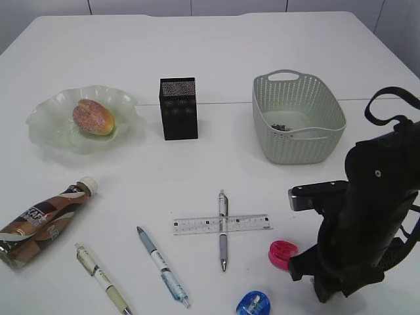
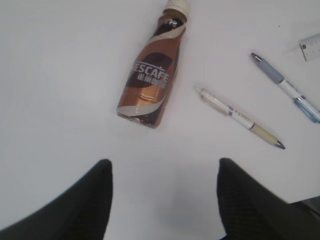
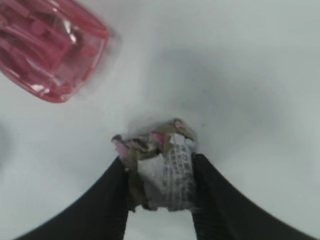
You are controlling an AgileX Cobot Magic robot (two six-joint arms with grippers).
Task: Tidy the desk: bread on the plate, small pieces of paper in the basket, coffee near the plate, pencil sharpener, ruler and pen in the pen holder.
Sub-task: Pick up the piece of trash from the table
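Note:
My right gripper (image 3: 159, 165) is shut on a crumpled piece of paper (image 3: 162, 167) at the table surface, front right, next to the pink pencil sharpener (image 1: 283, 254), which also shows in the right wrist view (image 3: 50, 55). A blue sharpener (image 1: 253, 303) lies at the front edge. The bread (image 1: 93, 117) lies on the glass plate (image 1: 46, 128). The coffee bottle (image 1: 42, 220) lies on its side at the left. Three pens (image 1: 223, 230) (image 1: 162, 266) (image 1: 102, 277) and a clear ruler (image 1: 222, 224) lie in front. My left gripper (image 2: 162, 170) is open and empty, near the bottle (image 2: 150, 82).
The black mesh pen holder (image 1: 178, 108) stands at the middle back. The pale green basket (image 1: 298, 141) at the back right holds a scrap of paper (image 1: 283, 126). The right arm (image 1: 367, 223) fills the front right corner.

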